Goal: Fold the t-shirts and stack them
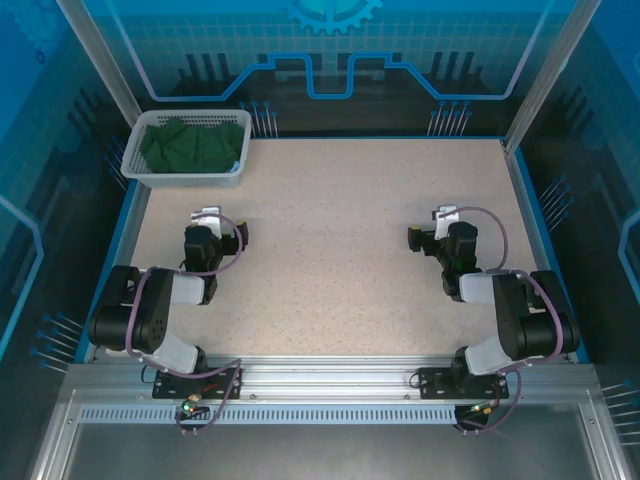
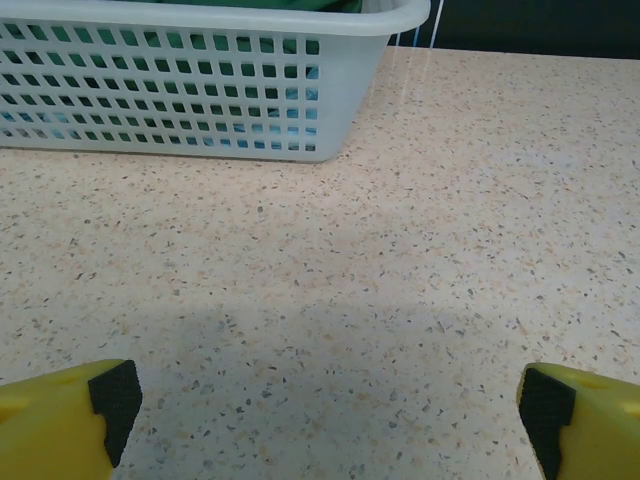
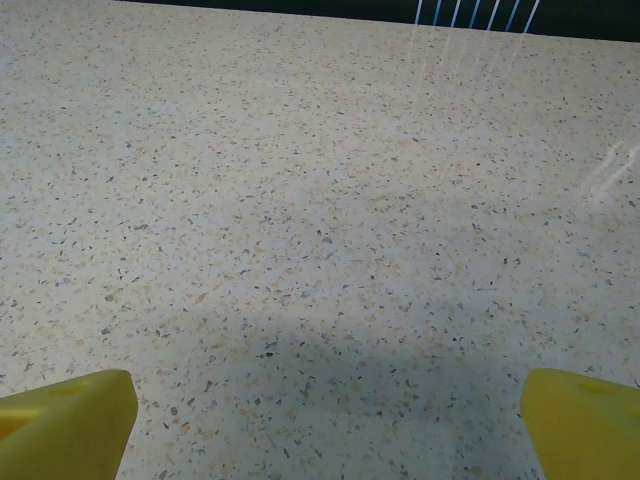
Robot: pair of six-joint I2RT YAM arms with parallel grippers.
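- A white plastic lattice basket stands at the far left corner of the speckled beige tabletop. A crumpled dark green t-shirt lies inside it.
- The left wrist view adds a light blue tint behind the basket's lower holes, which the overhead view mostly hides under green. Whether it is cloth I cannot tell.
- The left gripper is spread wide and holds nothing. Its yellow fingers sit over bare tabletop, near the basket wall but apart from it.
- The right gripper gapes equally wide and empty over bare tabletop, well apart from the basket.
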